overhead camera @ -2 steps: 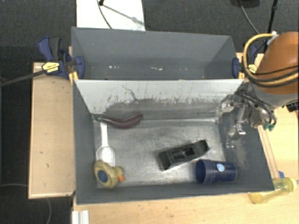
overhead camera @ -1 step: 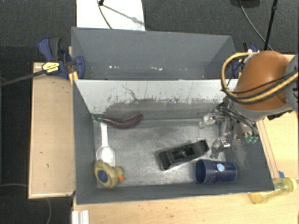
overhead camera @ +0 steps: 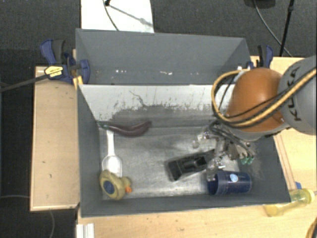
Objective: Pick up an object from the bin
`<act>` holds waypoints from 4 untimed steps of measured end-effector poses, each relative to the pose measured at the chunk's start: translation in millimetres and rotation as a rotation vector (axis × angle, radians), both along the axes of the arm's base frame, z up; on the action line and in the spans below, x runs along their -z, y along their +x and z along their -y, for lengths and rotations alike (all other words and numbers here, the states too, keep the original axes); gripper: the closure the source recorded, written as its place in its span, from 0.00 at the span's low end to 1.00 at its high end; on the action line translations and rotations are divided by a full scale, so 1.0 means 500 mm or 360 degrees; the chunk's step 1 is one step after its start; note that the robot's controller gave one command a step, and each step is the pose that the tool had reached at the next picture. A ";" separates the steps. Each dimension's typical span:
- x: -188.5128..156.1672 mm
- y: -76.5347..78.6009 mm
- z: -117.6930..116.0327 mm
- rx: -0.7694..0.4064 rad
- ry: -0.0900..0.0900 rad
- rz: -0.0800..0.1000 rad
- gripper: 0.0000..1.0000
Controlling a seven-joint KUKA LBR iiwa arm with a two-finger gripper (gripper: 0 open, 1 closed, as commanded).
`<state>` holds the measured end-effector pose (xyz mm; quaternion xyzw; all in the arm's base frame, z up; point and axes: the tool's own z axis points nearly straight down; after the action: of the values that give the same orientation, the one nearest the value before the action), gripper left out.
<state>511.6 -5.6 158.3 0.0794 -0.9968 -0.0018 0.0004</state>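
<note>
The gripper (overhead camera: pixel 220 161), grey metal parts under a smooth orange domed cover (overhead camera: pixel 255 100), sits low in the right of the scuffed grey metal bin (overhead camera: pixel 153 155). Its tip is lost in its own clutter, so I cannot tell whether it is spread or closed. A glossy dark blue cylinder (overhead camera: pixel 229 183) lies on its side just beneath it. A matte black oblong block (overhead camera: pixel 184 166) lies just left, its right end hidden. Well left are a white plastic scoop (overhead camera: pixel 111 155), a yellowish toy duck and a dark purple curved strip (overhead camera: pixel 130 129).
</note>
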 end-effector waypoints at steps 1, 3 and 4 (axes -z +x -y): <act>0.041 0.027 -0.001 -0.0267 -0.0005 0.0004 0.00; 0.168 0.040 0.000 -0.0332 -0.0001 0.0005 1.00; 0.168 0.040 0.000 -0.0333 -0.0001 0.0005 1.00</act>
<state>531.6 -5.3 74.1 0.1831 -0.9831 -0.0014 -0.0010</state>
